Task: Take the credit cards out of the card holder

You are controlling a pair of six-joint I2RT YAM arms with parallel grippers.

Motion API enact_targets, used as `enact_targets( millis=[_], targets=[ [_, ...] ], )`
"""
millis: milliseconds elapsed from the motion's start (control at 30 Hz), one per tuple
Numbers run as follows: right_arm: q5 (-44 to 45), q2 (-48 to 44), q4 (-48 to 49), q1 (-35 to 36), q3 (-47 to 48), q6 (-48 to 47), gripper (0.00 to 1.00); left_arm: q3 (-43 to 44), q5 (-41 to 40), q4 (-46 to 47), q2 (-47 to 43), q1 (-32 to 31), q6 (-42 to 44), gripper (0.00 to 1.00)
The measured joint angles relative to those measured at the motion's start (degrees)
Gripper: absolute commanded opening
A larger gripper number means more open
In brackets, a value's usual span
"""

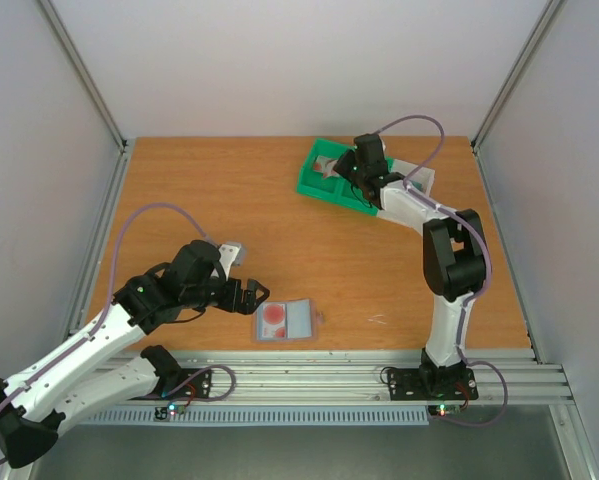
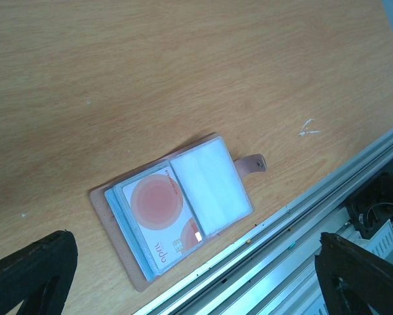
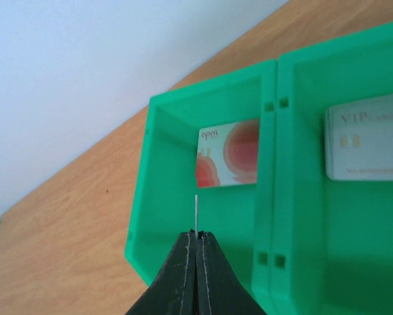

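**One card left to draw.** The card holder (image 1: 290,320) lies open and flat by the near edge of the table (image 1: 209,190). A red-blotched credit card (image 2: 158,209) shows in one pocket, and the pocket beside it looks empty. From above, the holder's long axis runs 9 to 3 o'clock. In the left wrist view it slants from 8 to 2 o'clock, lying on the table between the two fingers (image 2: 32,275).

The left gripper (image 1: 251,297) is much the nearer. Its jaws are spread wide with nothing in them, and the holder sits just beside it at about 4 o'clock from above. Its reach looks likely to turn on squaring the jaws to that slant.

The right gripper (image 1: 345,173) is well away at 1 o'clock from the holder, over the green tray (image 1: 314,186). Its jaws are pinched tight on a thin pale sliver (image 3: 196,211), seemingly a card seen edge-on. Below it a blotched card (image 3: 227,161) lies in one compartment and a greyish VIP card (image 3: 367,138) in the next.
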Motion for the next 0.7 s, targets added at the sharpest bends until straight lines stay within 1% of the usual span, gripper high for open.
enact_targets(
  millis=[367,700],
  targets=[
    [-0.39,11.63,-0.61,-0.90,14.10,1.20,0.01,0.00,0.15,-0.11,0.02,0.00,0.20,0.99],
    [-0.70,17.73,-4.63,-0.94,22.10,1.86,0.01,0.02,0.22,-0.17,0.02,0.00,0.37,0.99]
  ],
)
